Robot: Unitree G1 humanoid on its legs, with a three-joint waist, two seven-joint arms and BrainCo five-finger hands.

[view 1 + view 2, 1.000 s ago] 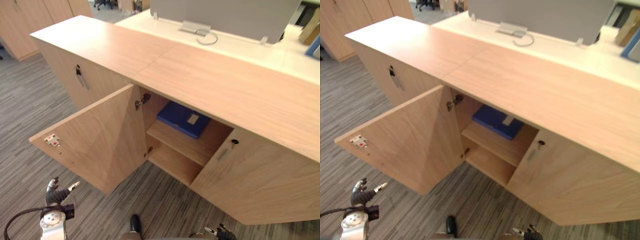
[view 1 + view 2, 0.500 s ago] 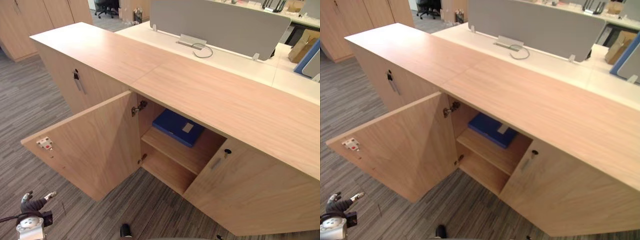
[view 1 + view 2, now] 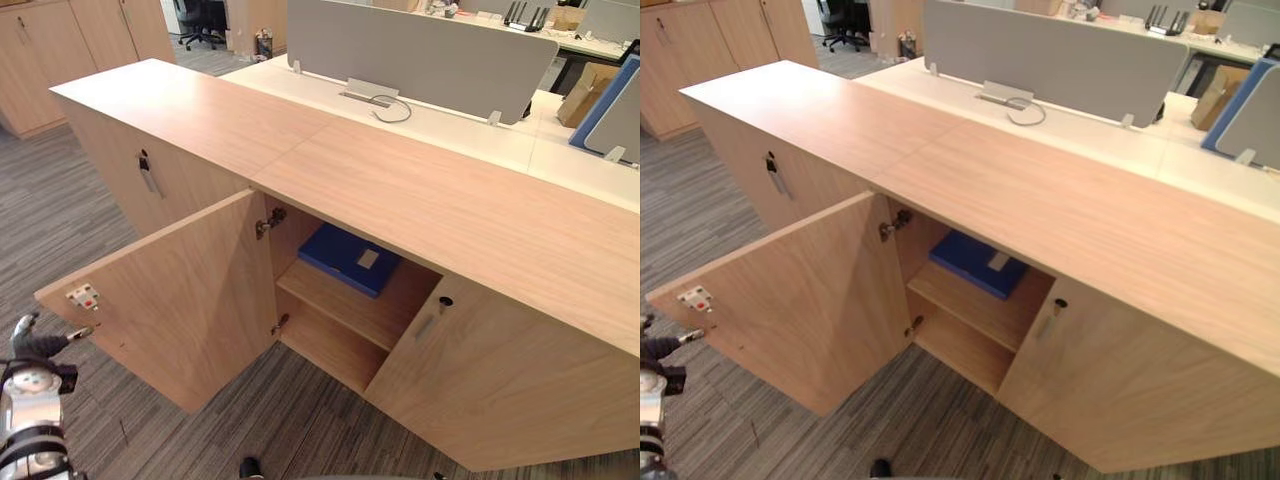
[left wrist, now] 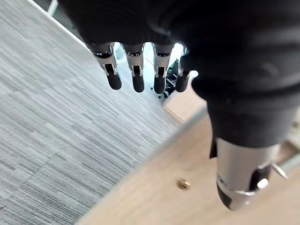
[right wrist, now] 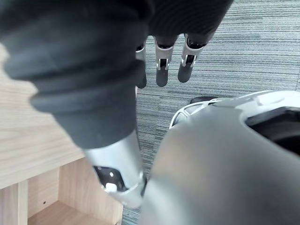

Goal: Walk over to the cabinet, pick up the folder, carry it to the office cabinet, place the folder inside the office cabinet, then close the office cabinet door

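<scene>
Blue folder [image 3: 345, 258], white label [image 3: 368, 259] on cover, flat on upper shelf [image 3: 340, 300] inside office cabinet [image 3: 440, 200]. Left door [image 3: 190, 300] stands wide open. Right door [image 3: 500, 380] shut. Left robot hand [image 3: 42, 346] low, just beside open door's free edge, fingers relaxed, grasping nothing; contact unclear. Right robot hand [image 5: 161, 70] hangs over carpet [image 3: 60, 220], fingers straight, released.
</scene>
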